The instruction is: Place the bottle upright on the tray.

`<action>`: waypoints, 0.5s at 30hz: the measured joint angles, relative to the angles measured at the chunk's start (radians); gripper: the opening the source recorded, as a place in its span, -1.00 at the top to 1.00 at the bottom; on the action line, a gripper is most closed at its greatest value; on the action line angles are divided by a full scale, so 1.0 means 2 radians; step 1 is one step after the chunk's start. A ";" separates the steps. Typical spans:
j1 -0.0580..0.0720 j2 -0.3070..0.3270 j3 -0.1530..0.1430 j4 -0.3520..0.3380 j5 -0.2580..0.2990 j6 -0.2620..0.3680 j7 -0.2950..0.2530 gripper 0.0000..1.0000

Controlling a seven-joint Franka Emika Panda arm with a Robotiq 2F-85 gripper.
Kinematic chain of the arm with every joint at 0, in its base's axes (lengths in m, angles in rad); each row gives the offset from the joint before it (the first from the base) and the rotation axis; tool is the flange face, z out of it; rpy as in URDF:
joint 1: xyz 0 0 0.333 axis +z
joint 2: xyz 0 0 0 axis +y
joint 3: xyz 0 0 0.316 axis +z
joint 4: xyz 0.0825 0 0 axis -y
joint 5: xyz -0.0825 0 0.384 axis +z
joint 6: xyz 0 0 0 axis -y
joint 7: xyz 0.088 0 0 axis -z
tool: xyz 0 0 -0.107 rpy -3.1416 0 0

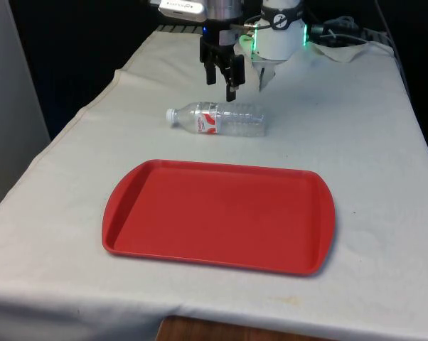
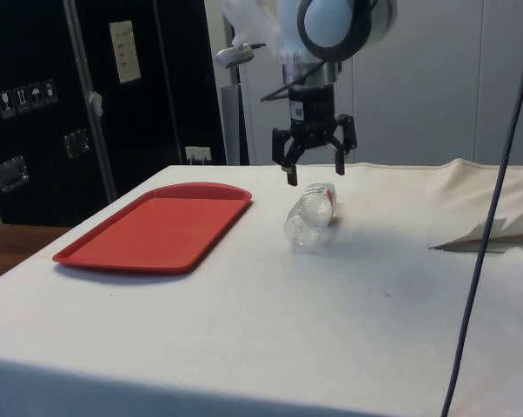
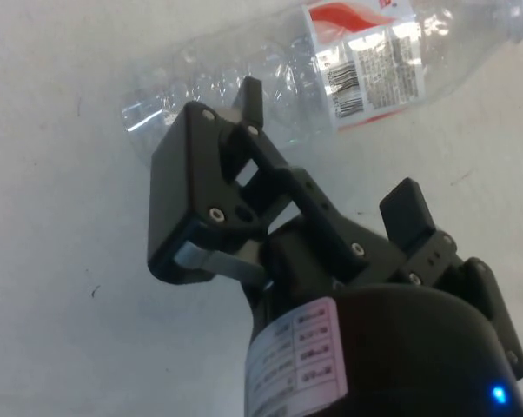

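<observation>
A clear plastic bottle (image 1: 217, 119) with a red-and-white label and a white cap lies on its side on the white cloth, cap toward the front view's left. It lies just beyond the far edge of the red tray (image 1: 157, 238), which has nothing on it. My black gripper (image 1: 222, 84) hangs open just above and behind the bottle, holding nothing. From the side, the gripper (image 2: 314, 174) hovers over the bottle (image 2: 310, 215), with the tray (image 2: 122, 252) to the left. The wrist view has the bottle (image 3: 331, 69) lying beyond the spread fingers (image 3: 248, 104).
A crumpled white cloth and cables (image 1: 342, 39) lie at the far end on the front view's right. A dark cable (image 2: 492, 217) hangs across the side view's right. Bare cloth surrounds the tray.
</observation>
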 measured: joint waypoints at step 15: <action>0.000 0.001 0.000 0.000 0.000 0.000 0.049 -1.00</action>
